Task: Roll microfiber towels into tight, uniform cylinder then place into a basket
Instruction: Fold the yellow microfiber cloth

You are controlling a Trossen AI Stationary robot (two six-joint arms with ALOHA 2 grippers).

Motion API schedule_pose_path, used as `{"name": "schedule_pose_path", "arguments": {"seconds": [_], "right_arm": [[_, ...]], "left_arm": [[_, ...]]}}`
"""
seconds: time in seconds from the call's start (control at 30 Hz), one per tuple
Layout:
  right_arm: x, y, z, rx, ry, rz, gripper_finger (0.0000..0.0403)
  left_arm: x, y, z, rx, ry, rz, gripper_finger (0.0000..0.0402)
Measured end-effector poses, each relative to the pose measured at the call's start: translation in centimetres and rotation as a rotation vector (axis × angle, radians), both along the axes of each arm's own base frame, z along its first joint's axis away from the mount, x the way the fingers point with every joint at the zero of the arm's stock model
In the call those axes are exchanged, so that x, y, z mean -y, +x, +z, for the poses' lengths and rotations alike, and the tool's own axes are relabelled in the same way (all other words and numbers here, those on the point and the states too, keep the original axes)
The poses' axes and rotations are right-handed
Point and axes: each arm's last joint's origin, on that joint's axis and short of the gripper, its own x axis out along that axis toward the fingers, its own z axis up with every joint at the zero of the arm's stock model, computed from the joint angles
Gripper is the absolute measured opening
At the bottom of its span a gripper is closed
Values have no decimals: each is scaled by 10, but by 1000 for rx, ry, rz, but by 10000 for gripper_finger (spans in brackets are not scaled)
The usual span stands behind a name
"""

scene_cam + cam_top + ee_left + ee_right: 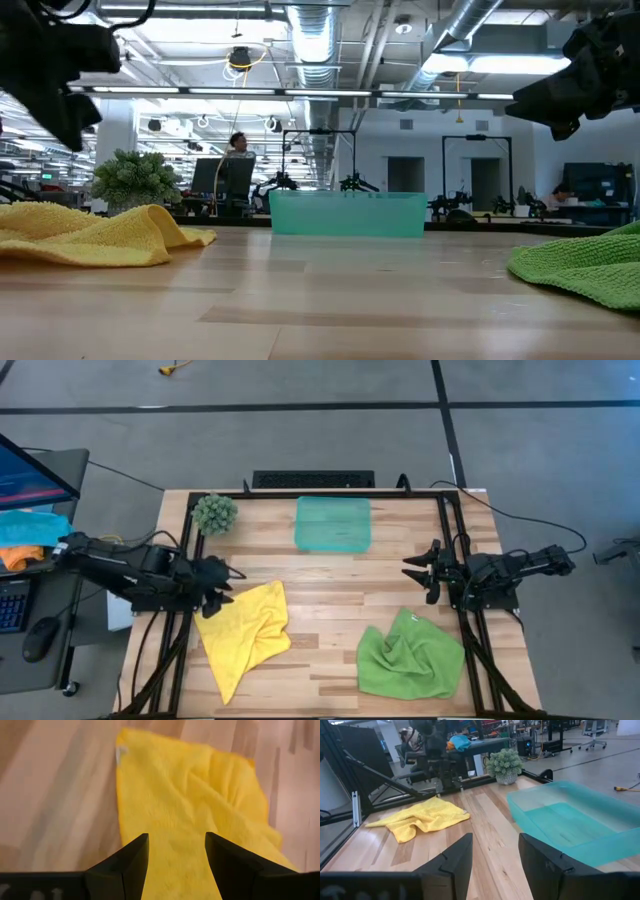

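Rolling not yet begun: yellow towel [245,635] and green towel [410,657] lie crumpled near the tabletop's front edge, basket [333,524] at the rear edge; left tool [222,582], released, must flatten yellow; right tool [418,570] released, idle.

Two matte black arms of blocky jointed segments, each trailing thin black cables off behind it. The left tool [232,582] and right tool [412,572] each end in a pair of dark, pointed fingers [131,861]; up close these are broad, flat-faced wedges tapering to blunt tips, their inner faces smooth and unmarked.
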Motion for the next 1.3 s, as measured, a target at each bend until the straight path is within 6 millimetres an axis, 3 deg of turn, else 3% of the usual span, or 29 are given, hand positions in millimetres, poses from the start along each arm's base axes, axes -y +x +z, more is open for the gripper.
{"name": "schedule_pose_path", "arguments": {"seconds": [0.3, 0.53, 0.87, 1.07, 1.3], "right_arm": [[0, 0, 0, 0, 0, 0, 182], [0, 0, 0, 0, 0, 0, 182], [0, 0, 0, 0, 0, 0, 182], [0, 0, 0, 0, 0, 0, 182], [0, 0, 0, 0, 0, 0, 182]], "left_arm": [[13, 7, -20, -33, 18, 28, 187], [23, 32, -42, 5, 41, 1, 187], [28, 59, -73, -73, 190, 46, 187], [24, 75, -91, -107, 244, 71, 187], [15, 98, -100, -2, 293, 62, 187]]}}
